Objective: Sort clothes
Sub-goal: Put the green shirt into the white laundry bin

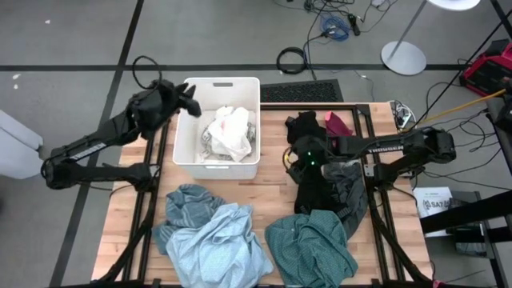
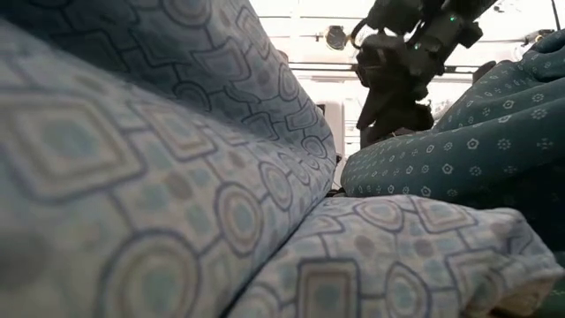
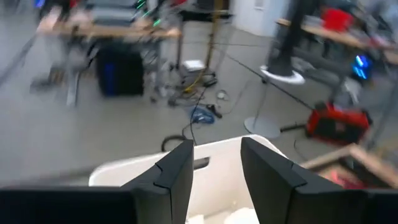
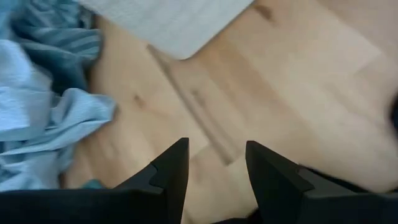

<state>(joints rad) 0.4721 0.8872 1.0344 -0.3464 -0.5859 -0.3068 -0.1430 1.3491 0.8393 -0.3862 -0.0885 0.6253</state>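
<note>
A white-grey garment (image 1: 230,132) lies in the white bin (image 1: 186,152). My left gripper (image 1: 190,102) hangs open and empty over the bin's far left corner; the bin's rim (image 3: 217,158) shows between its fingers. My right gripper (image 1: 298,158) is open and empty, low over the bare wood (image 4: 214,124) at the left edge of a dark grey garment (image 1: 340,188). A black garment (image 1: 304,124) and a magenta one (image 1: 339,122) lie at the far right. Teal striped (image 1: 186,204), light blue (image 1: 220,244) and teal patterned (image 1: 312,248) garments lie along the near edge.
The light blue garment (image 2: 159,177) and the teal patterned one (image 2: 459,150) fill the low view, with my right arm (image 2: 402,53) above them. Bare wood (image 1: 276,192) shows between the bin and the piles. Cables and a lamp base (image 1: 402,58) lie on the floor beyond the table.
</note>
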